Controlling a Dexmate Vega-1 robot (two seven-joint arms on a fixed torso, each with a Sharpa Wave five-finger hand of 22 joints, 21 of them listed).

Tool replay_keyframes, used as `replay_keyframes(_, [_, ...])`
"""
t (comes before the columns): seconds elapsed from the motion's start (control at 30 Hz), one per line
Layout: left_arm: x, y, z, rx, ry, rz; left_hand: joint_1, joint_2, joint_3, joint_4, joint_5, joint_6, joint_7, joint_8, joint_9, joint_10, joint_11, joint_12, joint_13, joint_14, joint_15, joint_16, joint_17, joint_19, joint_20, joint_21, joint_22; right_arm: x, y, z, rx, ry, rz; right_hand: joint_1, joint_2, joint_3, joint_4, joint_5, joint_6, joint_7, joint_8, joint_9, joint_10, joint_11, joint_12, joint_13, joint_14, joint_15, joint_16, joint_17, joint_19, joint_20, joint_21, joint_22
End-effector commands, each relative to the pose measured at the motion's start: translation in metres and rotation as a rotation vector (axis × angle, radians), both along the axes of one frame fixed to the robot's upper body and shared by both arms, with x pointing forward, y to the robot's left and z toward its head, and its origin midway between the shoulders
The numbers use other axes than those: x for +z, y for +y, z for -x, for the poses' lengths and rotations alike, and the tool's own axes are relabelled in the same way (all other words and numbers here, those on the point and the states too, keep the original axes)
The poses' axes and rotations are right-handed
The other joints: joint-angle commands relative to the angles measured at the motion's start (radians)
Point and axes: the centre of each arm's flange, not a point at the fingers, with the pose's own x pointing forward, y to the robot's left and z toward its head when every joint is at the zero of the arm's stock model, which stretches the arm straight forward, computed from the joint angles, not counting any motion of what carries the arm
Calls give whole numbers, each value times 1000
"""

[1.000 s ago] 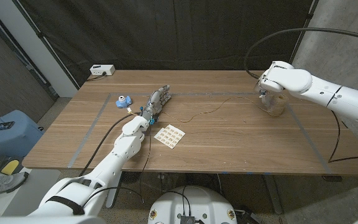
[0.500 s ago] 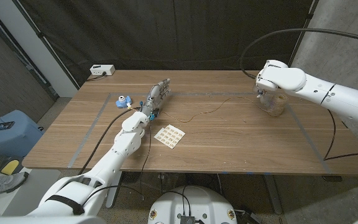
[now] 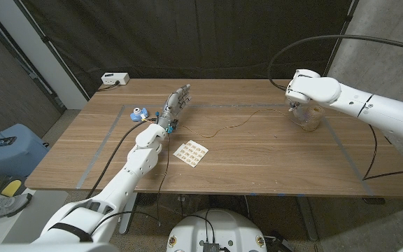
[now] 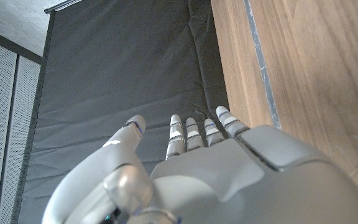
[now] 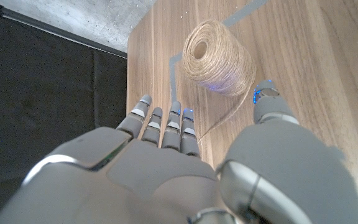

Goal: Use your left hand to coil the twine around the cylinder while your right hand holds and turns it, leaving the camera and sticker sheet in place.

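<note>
The cylinder is a spool of tan twine standing at the table's right back; it also shows as the spool in the right wrist view. A loose strand runs from it leftward across the table. My right hand hovers just left of the spool; in its wrist view the right hand is spread with the spool beyond its fingertips, nothing held. My left hand reaches over the table's back left with straight, parted fingers, holding nothing. The blue camera and sticker sheet lie near it.
A white box with a cable sits at the table's back left corner. Grey tape lines mark a rectangle on the wooden table. A dark curtain hangs behind. A black cable arcs above my right arm.
My left hand has risen higher above the table. My right arm has shifted slightly left over the spool.
</note>
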Motion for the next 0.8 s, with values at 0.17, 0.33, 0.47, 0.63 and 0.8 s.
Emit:
replay_keyframes(0.17, [0, 6, 4, 5, -11, 21, 13, -3, -2, 0, 11, 12, 3, 1, 4, 13, 2, 7, 6, 6, 9, 5, 3, 10, 0, -3, 3, -12, -4, -7, -25, 35, 68, 4, -10, 7, 2, 8, -6, 7, -1, 5, -3, 8, -2, 5, -8, 1, -4, 3, -7, 7, 4, 2])
replay_keyframes(0.33, [0, 7, 4, 6, -10, 19, 13, -3, -2, -1, 11, 16, 5, 2, 4, 14, 2, 7, 6, 6, 8, 5, 3, 11, -1, -2, 3, -15, -8, -11, -40, 37, 72, 3, -9, 8, 3, 8, -5, 8, 0, 6, -1, 11, -1, 6, -5, 0, -2, 4, -7, 8, 5, 2])
replay_keyframes(0.47, [-1, 6, 3, 3, -8, 17, 14, -3, -2, -2, 11, 30, 10, 7, 4, 18, 2, 8, 6, 9, 9, 6, 3, 12, -1, -2, 3, -15, -10, -13, -40, 36, 76, 2, -9, 8, 4, 8, -5, 6, 1, 6, -1, 11, -1, 7, -2, 0, -1, 4, -7, 9, 5, 2])
replay_keyframes(0.63, [1, 4, 2, -3, -8, 12, 14, -3, -2, -3, 12, 44, 16, 11, 4, 22, 0, 9, 6, 12, 8, 6, 3, 16, -1, -1, 3, -17, -14, -18, -44, 40, 85, 1, -9, 8, 4, 9, -2, 6, 2, 7, 0, 10, -1, 8, -2, 0, 0, 4, -6, 9, 6, 2])
replay_keyframes(0.8, [4, 4, 2, -3, -10, 5, 15, -3, -2, -4, 12, 56, 22, 14, 5, 24, 3, 10, 6, 16, 8, 7, 3, 17, -2, -1, 3, -16, -20, -23, -55, 31, 92, 1, -9, 9, 4, 9, 0, 7, 3, 7, 1, 9, -1, 8, 1, -2, 1, 4, -2, 9, 8, 2])
